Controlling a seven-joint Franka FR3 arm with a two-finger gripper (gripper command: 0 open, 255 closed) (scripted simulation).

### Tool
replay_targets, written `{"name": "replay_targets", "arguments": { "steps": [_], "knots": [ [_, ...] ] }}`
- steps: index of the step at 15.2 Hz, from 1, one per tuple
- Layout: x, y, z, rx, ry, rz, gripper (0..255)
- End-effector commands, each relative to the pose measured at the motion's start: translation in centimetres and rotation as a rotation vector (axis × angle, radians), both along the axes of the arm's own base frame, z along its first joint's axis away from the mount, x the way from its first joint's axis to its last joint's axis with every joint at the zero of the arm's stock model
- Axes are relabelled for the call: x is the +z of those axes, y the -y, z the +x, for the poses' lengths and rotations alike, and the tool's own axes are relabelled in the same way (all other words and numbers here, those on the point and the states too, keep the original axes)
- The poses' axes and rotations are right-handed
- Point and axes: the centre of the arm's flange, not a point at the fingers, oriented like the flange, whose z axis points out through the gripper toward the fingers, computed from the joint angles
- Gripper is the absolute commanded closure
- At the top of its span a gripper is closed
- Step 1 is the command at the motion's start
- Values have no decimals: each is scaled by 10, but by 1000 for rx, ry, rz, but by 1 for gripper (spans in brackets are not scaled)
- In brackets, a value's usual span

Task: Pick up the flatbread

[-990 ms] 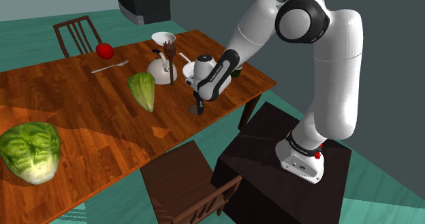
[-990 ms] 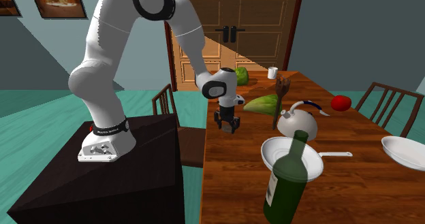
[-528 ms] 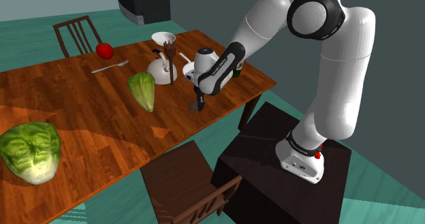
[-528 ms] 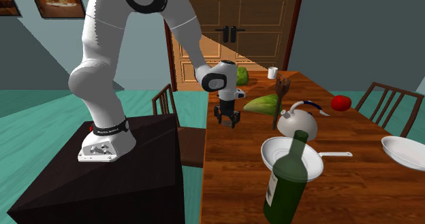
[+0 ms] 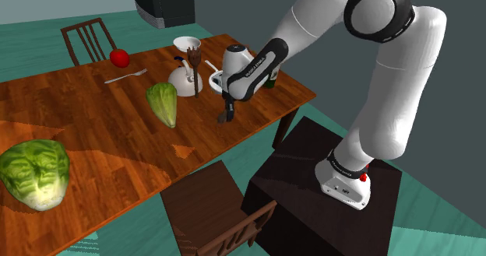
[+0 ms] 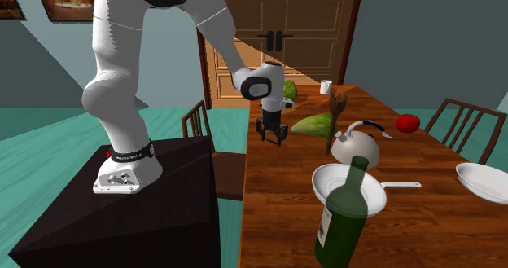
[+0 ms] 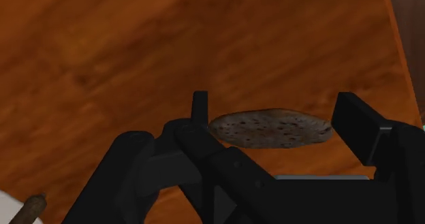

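One long wooden table point(image 5: 93, 130) takes most of the shoulder view, running from the lower left up toward the right; the white arm point(image 5: 393, 68) rises from the dark box stand point(image 5: 304, 208) at the lower right, arches high and bends down over the table's edge nearest the stand; a wooden chair point(image 5: 214, 215) is tucked in on that side, just beside the stand, and a second chair point(image 5: 87, 38) stands at the far side; a brown double door point(image 6: 281, 30) closes the room behind the arm in the second exterior view.

On the table, a big round green cabbage point(image 5: 33, 173) sits at the shoulder view's left end; a dark green bottle point(image 6: 340, 217) stands nearest the second exterior camera, in front of a white pan point(image 6: 330, 185); a white kettle point(image 6: 356, 148) stands past the pan, with a pointed lettuce point(image 5: 163, 103) lying near it; a red fruit point(image 5: 119, 57) and a fork point(image 5: 126, 76) lie toward the far chair; a small white cup point(image 6: 326, 86) stands at the door end.

The jaws point down at the wood, to the right of the lettuce in the shoulder view; they are clamped on the flatbread point(image 7: 270, 128), a thin speckled brown disc; its rim touches both black fingers point(image 7: 357, 120), with wood grain showing beyond it in the wrist view.
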Motion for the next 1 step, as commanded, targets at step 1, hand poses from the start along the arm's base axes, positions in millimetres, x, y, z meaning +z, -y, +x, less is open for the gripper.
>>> {"name": "replay_targets", "arguments": {
  "steps": [1],
  "knots": [
    [3,1,1,0,0,0,255]
  ]
}}
